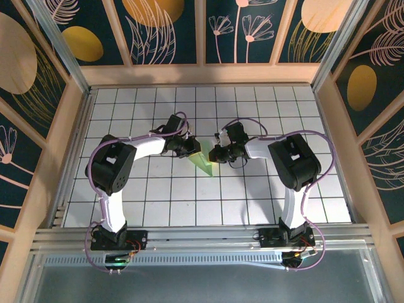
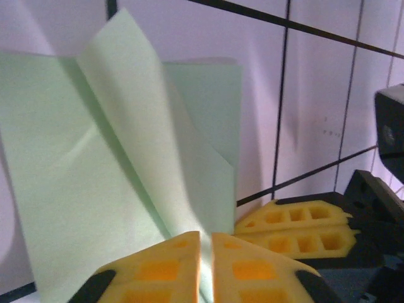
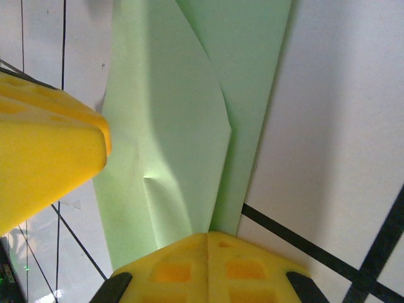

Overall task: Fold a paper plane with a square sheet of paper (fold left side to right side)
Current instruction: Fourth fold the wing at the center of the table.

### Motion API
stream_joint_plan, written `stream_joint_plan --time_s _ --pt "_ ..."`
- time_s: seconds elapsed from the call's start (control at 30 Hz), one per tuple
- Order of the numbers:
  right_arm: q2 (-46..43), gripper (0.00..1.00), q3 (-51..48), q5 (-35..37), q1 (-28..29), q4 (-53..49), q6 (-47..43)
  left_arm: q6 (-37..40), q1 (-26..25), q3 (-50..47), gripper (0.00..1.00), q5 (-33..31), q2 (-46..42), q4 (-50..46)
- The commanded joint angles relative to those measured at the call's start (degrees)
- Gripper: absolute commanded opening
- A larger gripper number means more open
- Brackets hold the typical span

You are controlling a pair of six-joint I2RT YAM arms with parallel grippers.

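Centre of the white, black-lined grid worktop (image 1: 158,202): my two arms meet over a thin pale-green paper sheet (image 1: 205,164), partly folded into a narrow wedge that tapers toward the arms' bases. The left gripper (image 2: 206,268) is closing on an upright flap of the sheet, and a sliver of green shows between its yellow, ribbed, foam-like fingers (image 2: 158,268). I judge it is about to grip that layer so it can be carried across to the right. The right gripper (image 3: 208,262) is clenched, its tips set on the sheet's end, likely to anchor it while the flap swings. I cannot tell whether it pinches the paper or merely pins it. The paper is matte and limp, bowing between sharp diagonal creases, with a small dent in one panel. The fold looks midway, the flap not yet laid flat.
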Motion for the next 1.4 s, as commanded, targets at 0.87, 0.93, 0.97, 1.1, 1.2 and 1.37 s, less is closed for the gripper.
stream_joint_plan --time_s 0.87,0.93,0.97,1.1,1.2,1.37 --pt "2.7 0.00 -0.6 7.5 0.6 -5.9 -0.8 1.5 0.0 -3.4 0.02 0.4 6.9 3.8" --pt "2.6 0.00 -0.6 7.4 0.5 -5.8 -0.8 1.8 0.1 -3.7 0.02 0.0 7.0 3.2" --pt "2.4 0.00 -0.6 7.3 0.5 -5.7 -0.7 1.9 0.0 -4.0 0.01 -0.3 7.1 3.1" --pt "1.1 0.00 0.0 6.2 0.5 -5.2 -0.1 2.6 0.0 -4.6 0.00 -1.5 7.3 1.9" --pt "-0.2 0.03 0.9 5.1 0.3 -4.8 0.6 3.2 0.0 -4.7 0.00 -2.3 7.5 1.0" --pt "-3.0 0.12 2.5 3.7 -0.4 -4.9 1.4 3.6 0.0 -4.8 0.00 -3.1 8.0 0.0"
